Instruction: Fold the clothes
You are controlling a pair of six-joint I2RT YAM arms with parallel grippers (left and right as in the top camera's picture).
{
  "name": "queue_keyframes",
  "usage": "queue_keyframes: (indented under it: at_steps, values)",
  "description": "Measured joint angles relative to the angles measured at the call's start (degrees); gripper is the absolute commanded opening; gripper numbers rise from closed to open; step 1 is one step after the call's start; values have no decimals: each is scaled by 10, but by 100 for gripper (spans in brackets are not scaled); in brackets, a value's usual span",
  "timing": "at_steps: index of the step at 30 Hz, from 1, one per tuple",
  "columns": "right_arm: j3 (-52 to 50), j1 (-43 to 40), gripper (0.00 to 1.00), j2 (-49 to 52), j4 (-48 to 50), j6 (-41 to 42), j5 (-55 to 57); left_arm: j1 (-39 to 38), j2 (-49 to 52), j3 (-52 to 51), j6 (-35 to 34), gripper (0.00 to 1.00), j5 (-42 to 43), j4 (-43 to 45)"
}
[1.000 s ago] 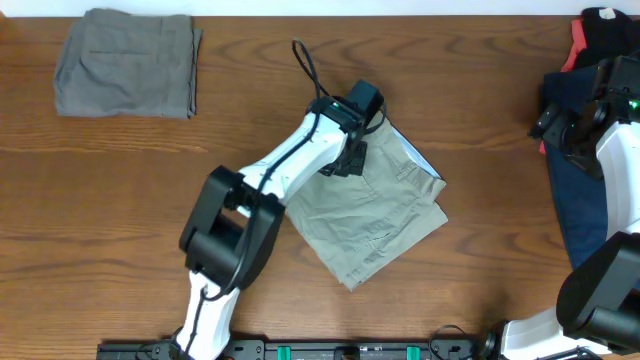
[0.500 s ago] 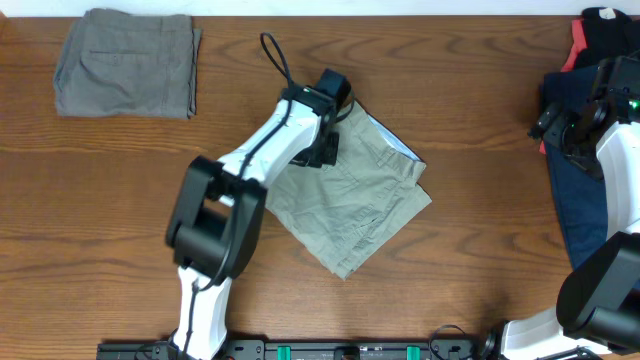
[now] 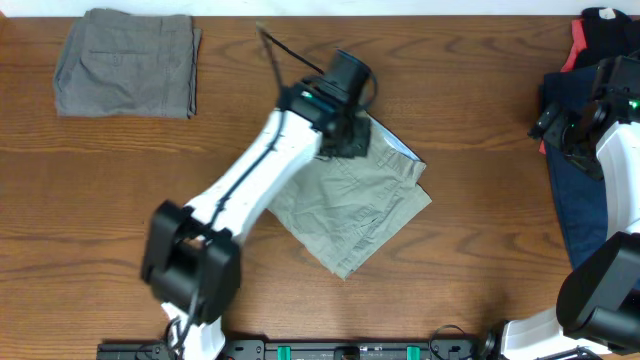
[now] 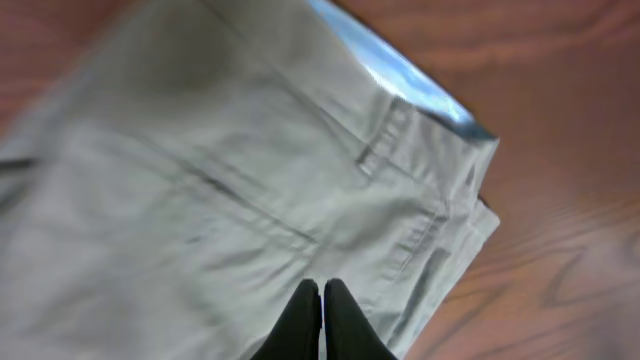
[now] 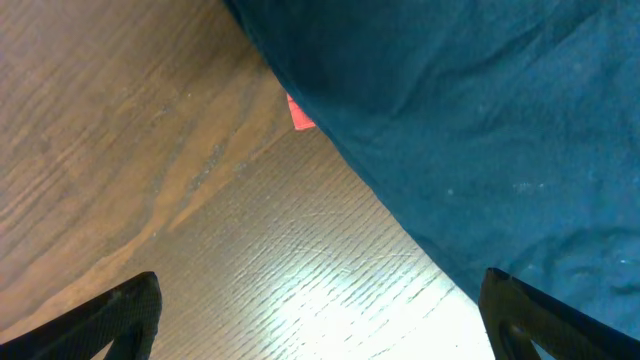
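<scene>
The brown wooden table (image 3: 480,250) carries the khaki shorts (image 3: 355,205) near its middle. They lie flat in a folded, diamond-like shape turned diagonally to the table's edges. Their waistband runs along the upper right edge, where a strip of pale lining shows. The left gripper (image 3: 343,140) is over the upper corner of the shorts. In the left wrist view its fingers (image 4: 305,315) are pressed together with no cloth between them, pointing at the fabric just below the belt loops. Folded grey shorts (image 3: 125,62) lie well apart at the far left corner. At the right edge, the right gripper (image 5: 320,285) hangs with its fingers spread wide over bare wood beside a navy garment (image 3: 580,200).
</scene>
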Motion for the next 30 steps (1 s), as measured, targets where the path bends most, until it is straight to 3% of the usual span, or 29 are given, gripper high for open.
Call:
queue_keyframes:
  at_steps: [15, 24, 30]
  values:
    - [0, 0, 99, 0, 0, 0, 0, -102, 136, -11, -10, 7, 35, 101]
    - [0, 0, 99, 0, 0, 0, 0, -108, 137, -11, -10, 7, 41, 90]
    - [0, 0, 99, 0, 0, 0, 0, -108, 128, -8, 18, 7, 65, 15]
